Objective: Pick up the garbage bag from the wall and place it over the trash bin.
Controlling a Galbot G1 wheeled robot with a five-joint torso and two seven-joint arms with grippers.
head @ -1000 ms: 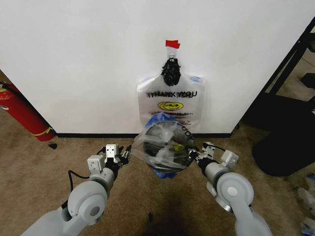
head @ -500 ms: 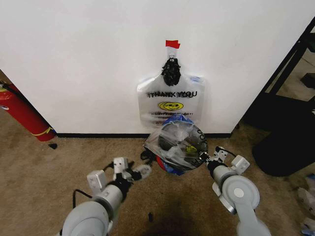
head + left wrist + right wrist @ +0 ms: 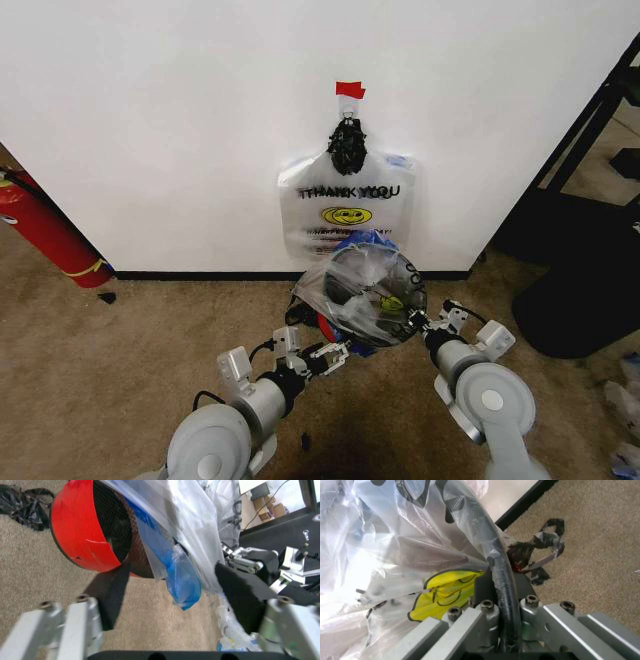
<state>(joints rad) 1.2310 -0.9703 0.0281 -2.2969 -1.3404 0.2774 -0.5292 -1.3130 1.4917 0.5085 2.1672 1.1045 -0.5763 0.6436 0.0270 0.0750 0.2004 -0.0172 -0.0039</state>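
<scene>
The garbage bag (image 3: 368, 290) is stretched as clear film with a yellow smiley and blue patches over the mouth of the trash bin (image 3: 330, 325), which tilts its mouth toward me just in front of the wall (image 3: 180, 120). My right gripper (image 3: 418, 322) is at the bin's right side, shut on the black rim and the garbage bag (image 3: 445, 596) film over it. My left gripper (image 3: 325, 357) stands open just below the bin's red base. In the left wrist view the trash bin (image 3: 80, 536) shows red base and black mesh, with the garbage bag (image 3: 182, 577) hanging past it and the left gripper (image 3: 177, 600) apart from it.
Other same-printed bags (image 3: 345, 205) hang from a black knot (image 3: 347, 145) under red tape (image 3: 350, 90). A red fire extinguisher (image 3: 40, 230) leans at the left. A large black object (image 3: 590, 290) stands on the right. Tan carpet lies in front.
The left gripper has swung from the left side to right below the bin. The bin and bag shifted right and slightly away, with the right gripper still on the rim.
</scene>
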